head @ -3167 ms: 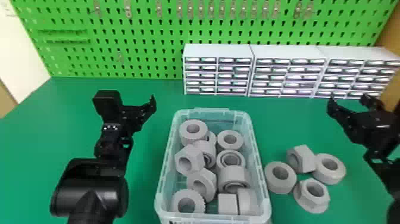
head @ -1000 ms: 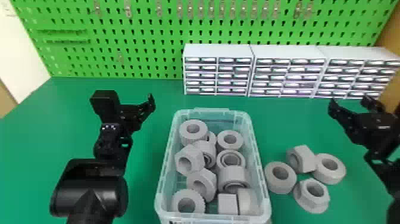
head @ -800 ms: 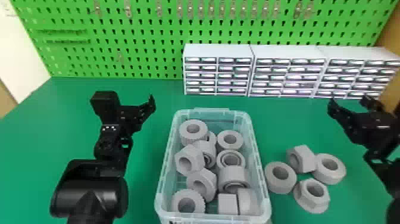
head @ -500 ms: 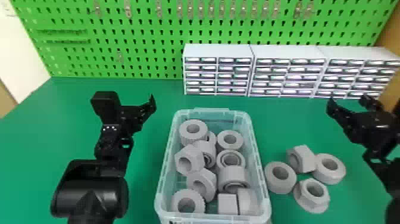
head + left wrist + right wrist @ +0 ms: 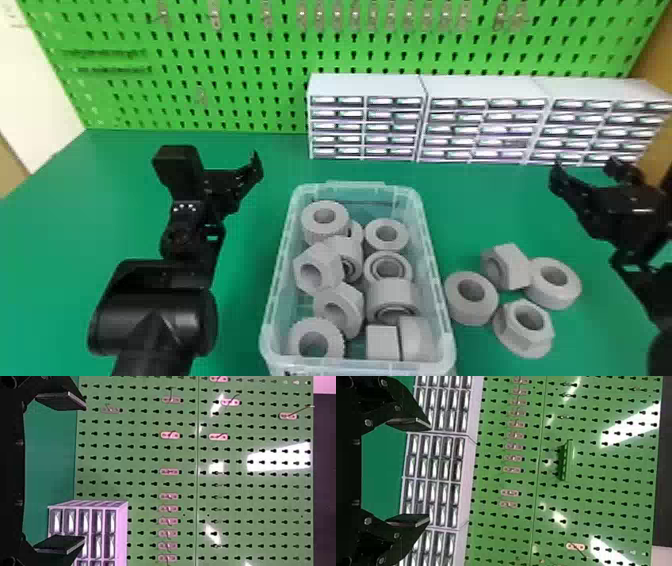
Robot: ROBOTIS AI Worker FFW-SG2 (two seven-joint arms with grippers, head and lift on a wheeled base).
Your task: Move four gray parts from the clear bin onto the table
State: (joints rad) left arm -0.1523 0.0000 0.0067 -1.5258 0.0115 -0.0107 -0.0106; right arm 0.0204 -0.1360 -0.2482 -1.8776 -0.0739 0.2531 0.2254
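Note:
My left gripper [image 5: 225, 170] is above the table's left part, left of the clear bin [image 5: 357, 186]. In the left wrist view the left gripper [image 5: 84, 477] stands open, its two fingers wide apart with nothing between. On the right side, over the table, is my right gripper [image 5: 585, 172]; the right wrist view shows the right gripper [image 5: 430, 472] open and holding nothing. Several gray parts [image 5: 392, 297] lie jumbled inside the bin. Right of the bin, a gray ring [image 5: 471, 298], a hex nut [image 5: 507, 267], another ring [image 5: 554, 283] and a flanged nut [image 5: 525, 327] form a group on the table.
White drawer cabinets [image 5: 367, 117] line the table's back edge from the middle to the right. Behind them rises a green pegboard [image 5: 240, 60] with small hooks. Green table surface [image 5: 250, 300] shows between the left arm and the bin.

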